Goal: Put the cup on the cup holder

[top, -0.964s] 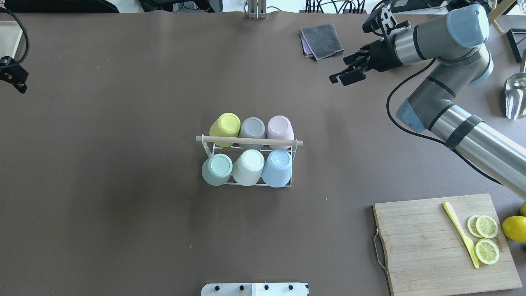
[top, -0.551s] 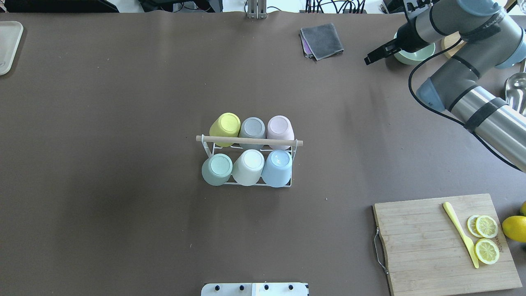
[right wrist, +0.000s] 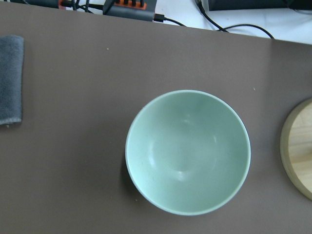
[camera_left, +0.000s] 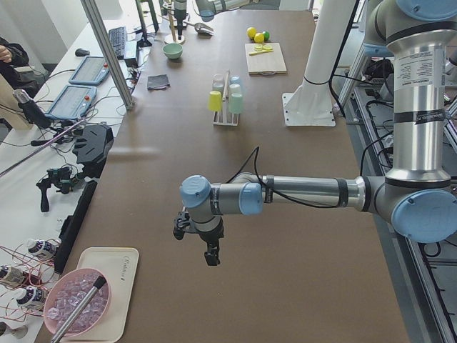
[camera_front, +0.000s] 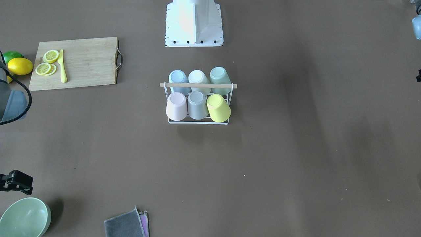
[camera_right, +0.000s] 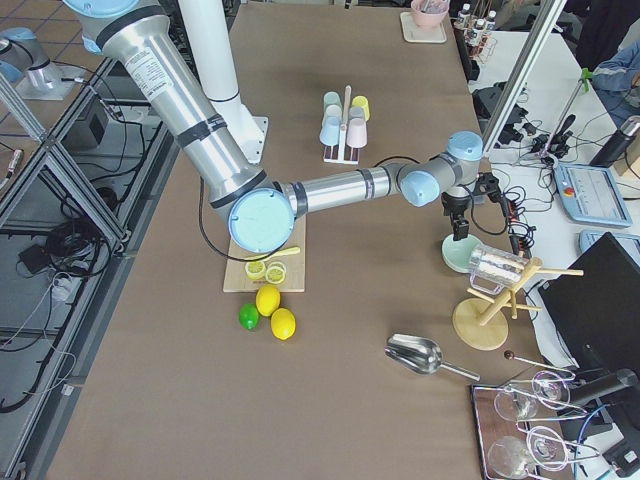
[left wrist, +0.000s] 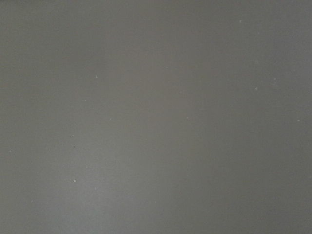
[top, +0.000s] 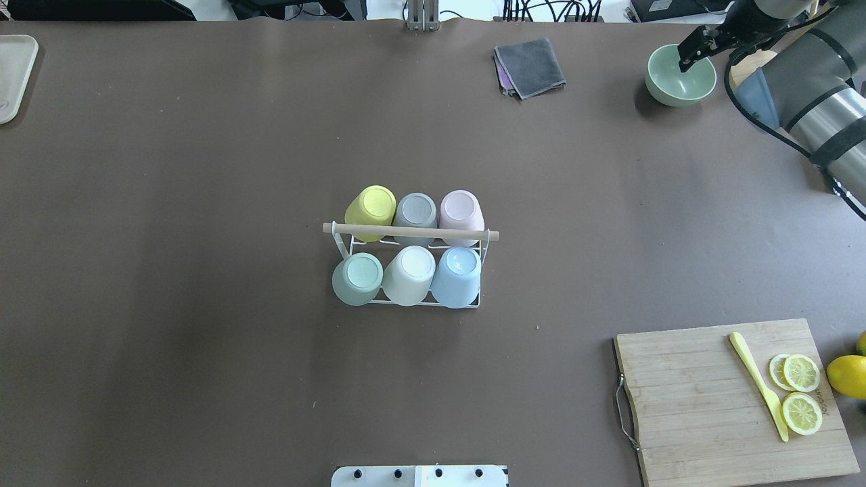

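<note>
The white wire cup holder [top: 411,232] with a wooden rod handle stands at the table's middle; it also shows in the front-facing view [camera_front: 197,85]. Six cups sit upside down on it: yellow [top: 371,206], grey [top: 415,211] and pink [top: 462,210] in the far row, mint [top: 357,277], white [top: 409,274] and blue [top: 457,276] in the near row. My right gripper [top: 695,47] hangs open and empty above a green bowl [right wrist: 187,151], far from the holder. My left gripper [camera_left: 208,251] hovers over bare table at the left end; it is empty, but I cannot tell whether it is open or closed.
The green bowl [top: 680,84] stands at the back right and a folded grey cloth [top: 531,67] lies left of it. A wooden cutting board [top: 703,406] with a yellow knife and lemon slices lies front right. A pale tray [top: 13,74] lies at the far left.
My right arm has drawn back to the right and away from the holder, to above the green bowl. The left gripper has left the overhead view. The cups and holder have not moved.
</note>
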Controlling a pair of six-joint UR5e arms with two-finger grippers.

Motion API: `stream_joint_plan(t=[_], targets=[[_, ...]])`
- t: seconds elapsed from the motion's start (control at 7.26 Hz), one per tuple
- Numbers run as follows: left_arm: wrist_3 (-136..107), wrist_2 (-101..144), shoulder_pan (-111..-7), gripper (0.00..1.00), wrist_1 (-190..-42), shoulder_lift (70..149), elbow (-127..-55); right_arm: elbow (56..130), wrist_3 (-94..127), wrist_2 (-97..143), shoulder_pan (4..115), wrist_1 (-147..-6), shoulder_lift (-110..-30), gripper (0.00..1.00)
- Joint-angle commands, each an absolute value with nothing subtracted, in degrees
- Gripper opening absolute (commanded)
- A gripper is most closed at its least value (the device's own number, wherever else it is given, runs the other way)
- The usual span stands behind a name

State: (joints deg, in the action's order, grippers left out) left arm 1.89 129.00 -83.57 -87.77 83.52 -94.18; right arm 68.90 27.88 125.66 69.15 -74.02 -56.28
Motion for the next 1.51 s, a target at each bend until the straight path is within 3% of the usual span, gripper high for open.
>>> stream_joint_plan(t=[0.0,0.14,0.41,0.83,1.38], targets=[[2.2,130.9,-87.2,0.98,-92.0,81.6,-93.5,78.4,28.0,129.7,71.9,-87.8,-60.4,1.00],[2.4,133.1,-91.5,0.98,-92.0,81.6,-93.4,84.4,28.0,129.6,72.2,-95.3,-62.1,1.00],[2.5,133.1,-92.1,0.98,-91.5,81.6,-97.0,89.0,29.1,130.2,73.9,-105.4,-62.3,1.00],[2.0,133.4,-92.2,0.98,-90.2,81.6,-99.9,90.6,29.7,130.6,77.6,-105.3,-71.5,1.00],[2.0,133.2,-92.1,0.98,-90.6,82.1,-99.9,91.1,16.8,131.0,88.1,-93.6,-87.1,1.00]])
